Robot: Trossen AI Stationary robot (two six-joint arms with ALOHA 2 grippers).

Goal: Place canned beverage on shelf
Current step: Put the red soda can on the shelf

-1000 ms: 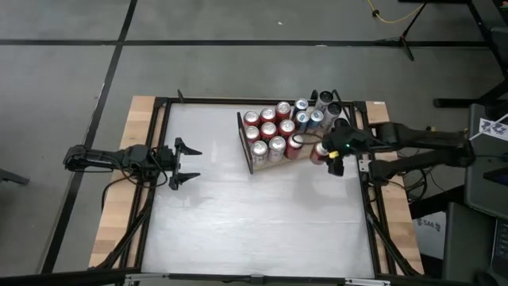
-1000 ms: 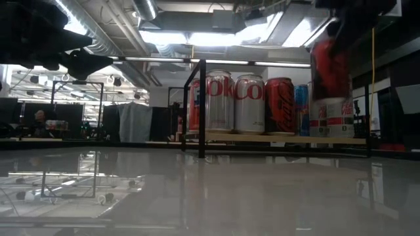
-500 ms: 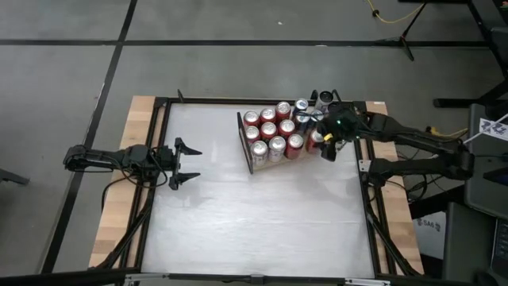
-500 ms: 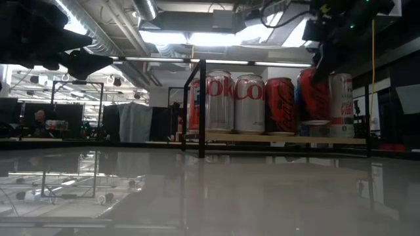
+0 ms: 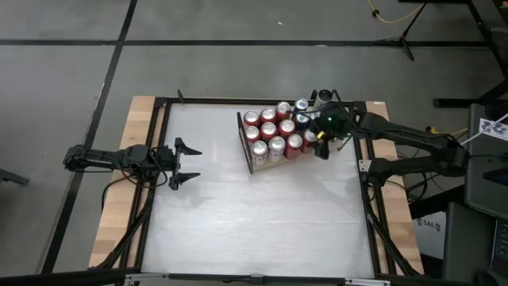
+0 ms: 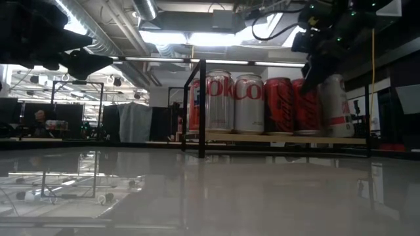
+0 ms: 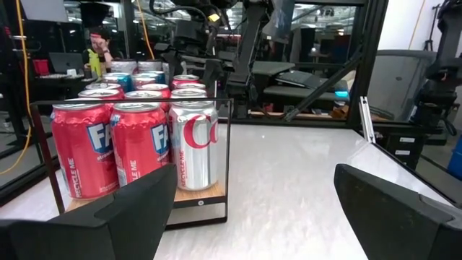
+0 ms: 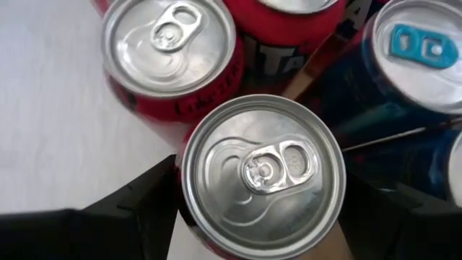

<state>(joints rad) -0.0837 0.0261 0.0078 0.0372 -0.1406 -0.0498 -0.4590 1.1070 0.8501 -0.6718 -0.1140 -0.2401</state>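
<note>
From above, arm hides the grip — right wrist view shows right hand [image 8: 256,206] clasping red can [image 8: 263,175] on shelf [image 5: 274,161].

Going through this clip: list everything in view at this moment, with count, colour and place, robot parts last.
shelf: one, light-brown board with dark upright rail, far right part of the table.
red and silver cans: about ten, standing in rows on the shelf.
blue and dark cans: a few, exact count unclear, at the back of the shelf near the table's far edge.
held can: one, red with silver top, at the shelf's right end.
table: one, white, pale wood strips along its sides.
left gripper: open, waiting over the table's left side.
right gripper: closed on the held can.
</note>
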